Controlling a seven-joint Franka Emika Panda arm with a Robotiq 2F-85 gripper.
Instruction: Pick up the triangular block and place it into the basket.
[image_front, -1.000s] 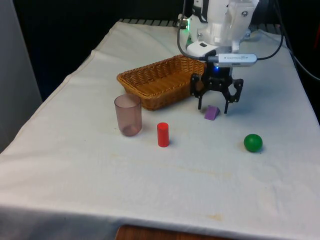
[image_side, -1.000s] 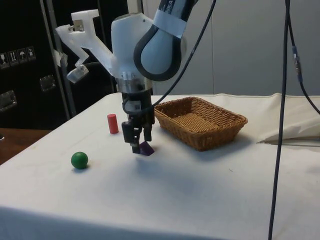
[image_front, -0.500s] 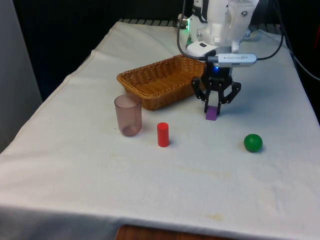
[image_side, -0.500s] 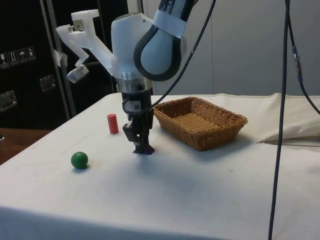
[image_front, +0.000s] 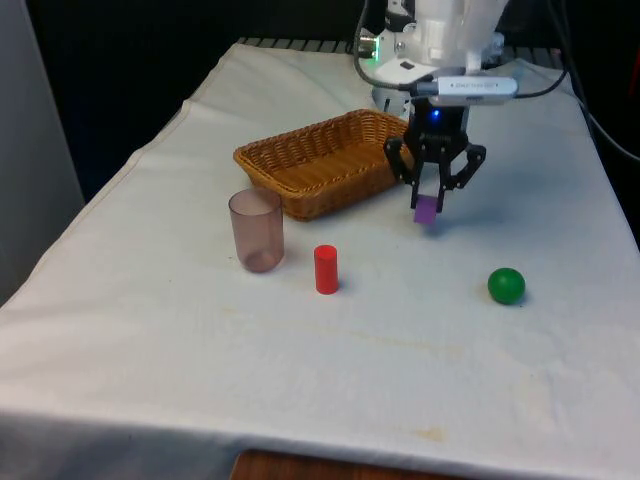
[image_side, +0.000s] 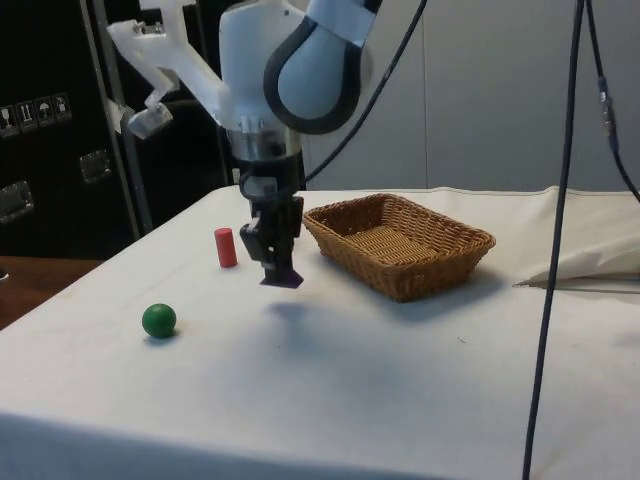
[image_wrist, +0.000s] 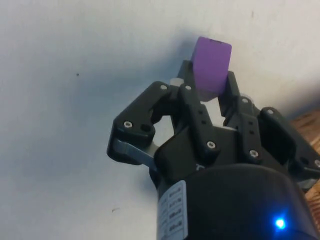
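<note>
Lifting clear of the tabletop (image_front: 560, 200) it had rested on a moment before, the triangular block (image_front: 426, 208) hung clamped in the hand (image_front: 428, 203), the basket (image_front: 322, 160) just beside, so the carry across remained.

A white cloth (image_front: 300, 380) covers the table (image_front: 290, 468), whose brown wooden edge peeks out at the near side in the front view. Black curtains (image_front: 150, 60) hang behind it. In the side view, dark cabinets (image_side: 50, 130) stand beside a pale grey wall (image_side: 480, 90), with black cables (image_side: 560, 200) hanging down.
</note>
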